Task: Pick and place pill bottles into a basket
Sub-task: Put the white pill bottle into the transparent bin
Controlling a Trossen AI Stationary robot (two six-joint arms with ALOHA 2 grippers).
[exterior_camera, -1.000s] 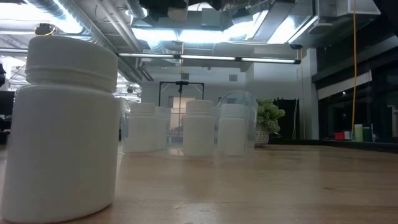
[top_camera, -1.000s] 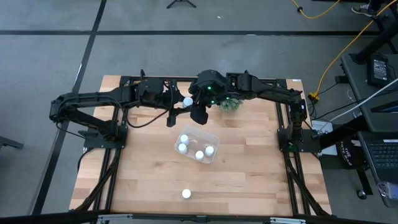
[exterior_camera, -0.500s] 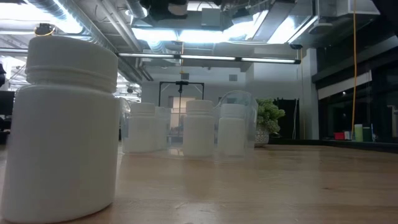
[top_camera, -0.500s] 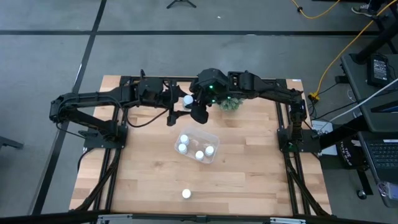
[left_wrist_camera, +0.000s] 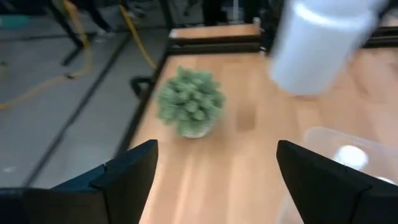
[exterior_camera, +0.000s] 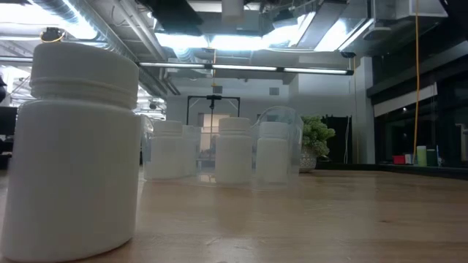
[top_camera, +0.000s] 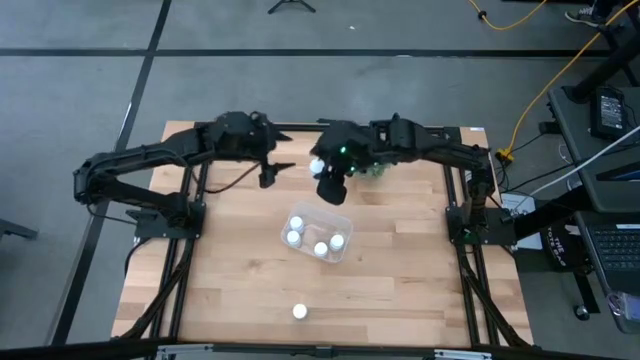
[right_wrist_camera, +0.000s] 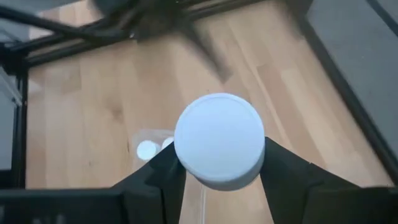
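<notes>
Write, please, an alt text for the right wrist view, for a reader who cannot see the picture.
The right gripper holds a white pill bottle between its two dark fingers, the round cap facing the camera. Below lies the wooden table, with the clear basket and white bottle caps inside it partly visible. A blurred dark arm crosses the far side.

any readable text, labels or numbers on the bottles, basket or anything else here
None can be read.
Held bottle in the right gripper: plain white, no label showing.
Near bottle in the low view: plain white side, no print.
Basket: clear, no marking.
Plant: no tag.
Laptop beside the table: too small to read.
</notes>
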